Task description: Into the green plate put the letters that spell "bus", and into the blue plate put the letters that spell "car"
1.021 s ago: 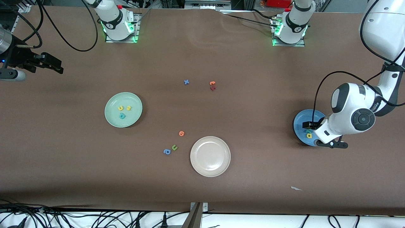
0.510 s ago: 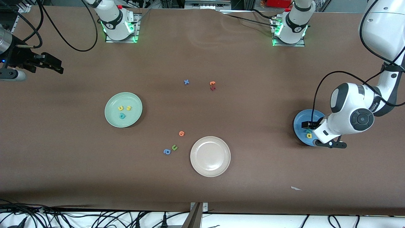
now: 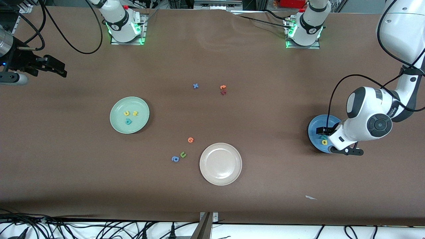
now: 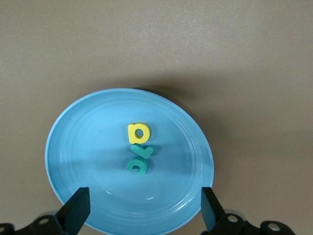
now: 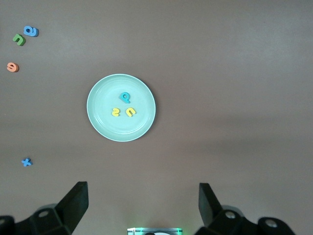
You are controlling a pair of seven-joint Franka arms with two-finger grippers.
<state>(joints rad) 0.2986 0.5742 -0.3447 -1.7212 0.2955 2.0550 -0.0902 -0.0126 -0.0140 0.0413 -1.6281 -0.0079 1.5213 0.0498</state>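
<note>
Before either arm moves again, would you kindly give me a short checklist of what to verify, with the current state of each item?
1. Round pale mint-green plate holds the teal foam "b", yellow "s" and yellow "u": ok.
2. Round sky-blue plate holds the yellow "a", teal "r" and teal "c": ok.
3. Left gripper over the blue plate, jaws open, empty: ok.
4. Right gripper over the table at the right arm's end, jaws open, empty: ok.
5. Beige-white plate holds no letters: ok.
</note>
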